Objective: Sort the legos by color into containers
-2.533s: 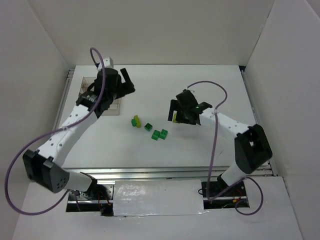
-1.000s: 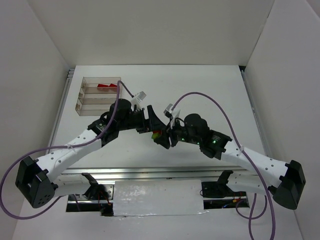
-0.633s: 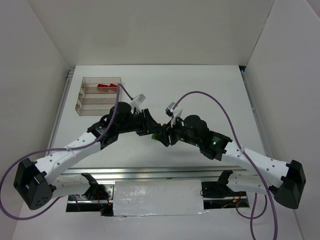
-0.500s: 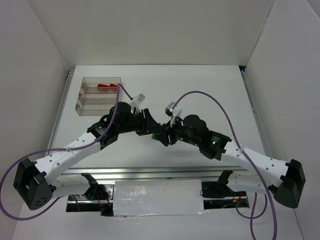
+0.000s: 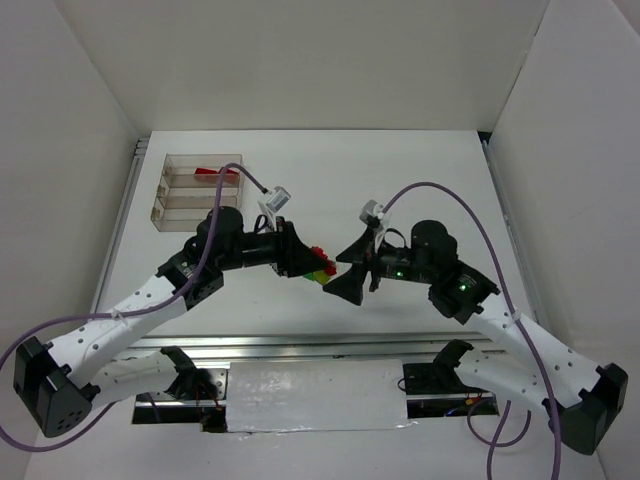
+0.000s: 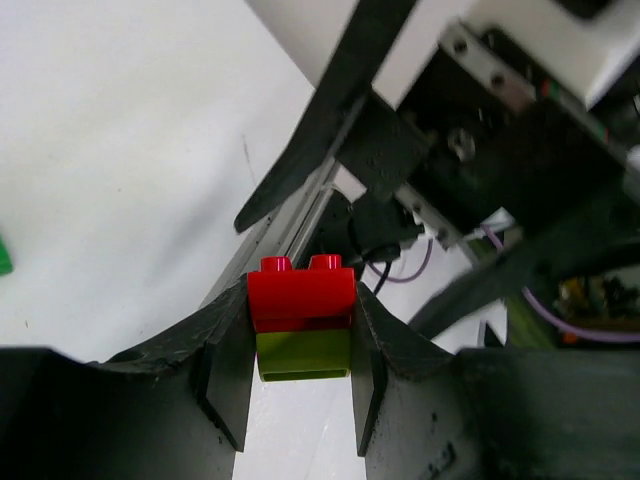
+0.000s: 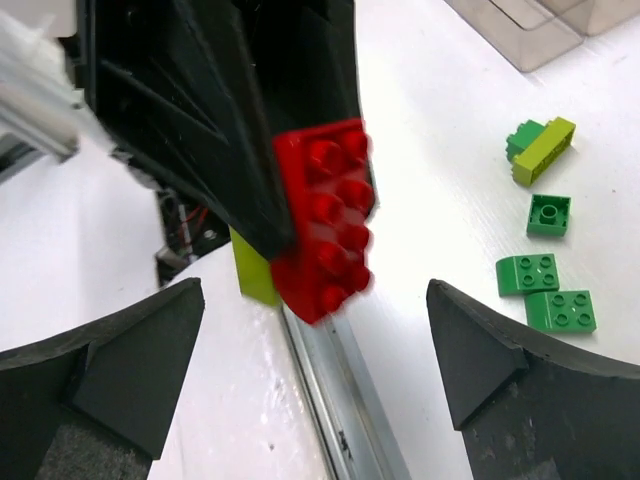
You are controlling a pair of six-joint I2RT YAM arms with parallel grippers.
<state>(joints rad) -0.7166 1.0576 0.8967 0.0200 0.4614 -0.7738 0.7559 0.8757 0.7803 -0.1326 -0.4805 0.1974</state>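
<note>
Left arm's fingers point(image 6: 228, 372) were closed on a joined brick pair point(image 6: 302, 322): a red brick point(image 6: 300, 293) seated on a yellow-green brick point(image 6: 303, 356), pinched from both sides. The pair was held clear of the bench point(image 5: 420, 170), over its middle and somewhat toward the near edge. Right arm's fingers point(image 7: 110, 370) were spread wide and gripped nothing. They pointed at the pair from the right and stood just beside it. Loose legos lay on the bench below the arms, seen from the right wrist. These were a dark green brick joined to a yellow-green one point(image 7: 540, 148), an upside-down green brick point(image 7: 549, 215), and two four-stud green bricks point(image 7: 527, 273) point(image 7: 562, 311) just beside each other. The clear three-compartment tray point(image 5: 160, 205) sat near the far left corner of the bench, well apart from both arms' fingers. Red pieces point(image 5: 216, 172) lay in its farthest compartment.
</note>
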